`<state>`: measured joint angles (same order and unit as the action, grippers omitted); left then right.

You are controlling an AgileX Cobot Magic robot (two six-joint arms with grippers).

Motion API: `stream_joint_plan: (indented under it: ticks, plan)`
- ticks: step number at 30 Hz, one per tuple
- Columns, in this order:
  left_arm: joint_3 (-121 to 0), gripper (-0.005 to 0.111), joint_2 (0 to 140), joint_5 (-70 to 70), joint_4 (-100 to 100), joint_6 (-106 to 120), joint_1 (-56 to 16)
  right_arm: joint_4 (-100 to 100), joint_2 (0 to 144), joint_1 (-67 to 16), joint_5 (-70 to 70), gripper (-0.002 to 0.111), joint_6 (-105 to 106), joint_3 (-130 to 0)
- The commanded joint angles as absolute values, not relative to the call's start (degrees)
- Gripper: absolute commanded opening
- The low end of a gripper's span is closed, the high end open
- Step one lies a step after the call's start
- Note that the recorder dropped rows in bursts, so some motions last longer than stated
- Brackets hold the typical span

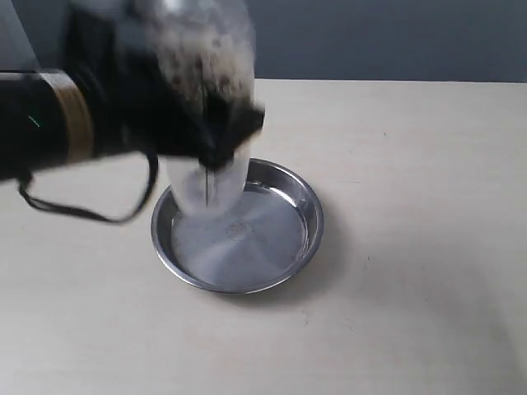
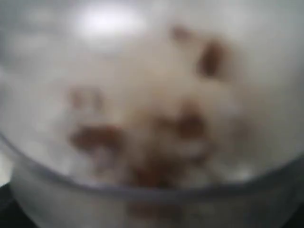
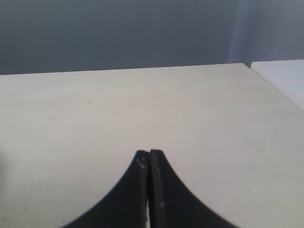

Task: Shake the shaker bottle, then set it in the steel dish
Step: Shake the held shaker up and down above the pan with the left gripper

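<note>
The shaker bottle [image 1: 204, 74], frosted clear plastic with brown bits inside, hangs blurred in the air above the back left of the steel dish [image 1: 306, 210]. My left gripper [image 1: 218, 136] is shut on the bottle's middle, its black fingers wrapped around the body. In the left wrist view the shaker bottle [image 2: 152, 118] fills the picture, out of focus, and hides the jaws. My right gripper [image 3: 149, 154] is shut on nothing, low over bare table; the exterior view does not show it.
The pale wooden table [image 1: 412, 164] spreads around the dish. A black cable [image 1: 82, 212] loops under my left arm. A dark wall runs along the far table edge. A white surface [image 3: 285, 80] lies past the table corner.
</note>
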<state>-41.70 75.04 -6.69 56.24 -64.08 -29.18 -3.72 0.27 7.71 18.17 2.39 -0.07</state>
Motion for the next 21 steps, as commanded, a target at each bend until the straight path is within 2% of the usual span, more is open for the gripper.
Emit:
stream_joint_plan:
  ticks: [1, 3, 5, 7, 9, 12, 14, 15, 18, 21]
  plan:
    - [-48.88, 0.000, 67.46, -12.44, 59.62, -63.48, -29.80, -3.77, 0.00, 7.91, 17.46, -0.001, 2.49, 0.00]
    - [-48.70, 0.000, 67.16, -8.65, 59.63, -65.17, -29.89, -3.77, 0.00, 7.91, 17.46, -0.001, 2.49, 0.00]
    - [-40.30, 0.000, 76.27, -7.90, 59.40, -67.42, -29.89, -3.77, 0.00, 7.91, 17.46, -0.001, 2.49, 0.00]
    - [-43.25, 0.000, 72.75, -14.76, 60.48, -70.87, -29.89, -3.77, 0.00, 7.91, 17.46, -0.001, 2.49, 0.00]
    - [-49.15, 0.000, 66.70, -12.69, 63.02, -66.64, -29.89, -3.77, 0.00, 7.91, 17.46, -0.001, 2.49, 0.00]
    - [-40.85, 0.000, 76.17, -4.50, 61.93, -68.59, -29.90, -3.77, 0.00, 7.91, 17.46, -0.001, 2.49, 0.00]
    - [-47.55, 0.000, 67.63, -13.64, 62.91, -66.76, -29.90, -3.77, 0.00, 7.91, 17.46, -0.001, 2.49, 0.00]
    - [-50.80, 0.000, 65.05, -9.86, 63.27, -64.39, -29.90, -3.77, 0.00, 7.91, 17.46, -0.001, 2.49, 0.00]
    - [-40.07, 0.000, 75.39, -4.80, 59.79, -67.23, -29.68, -3.77, 0.00, 7.91, 17.46, -0.001, 2.49, 0.00]
    - [-45.44, 0.000, 70.02, -12.75, 61.20, -68.05, -30.08, -3.77, 0.00, 7.91, 17.46, -0.001, 2.49, 0.00]
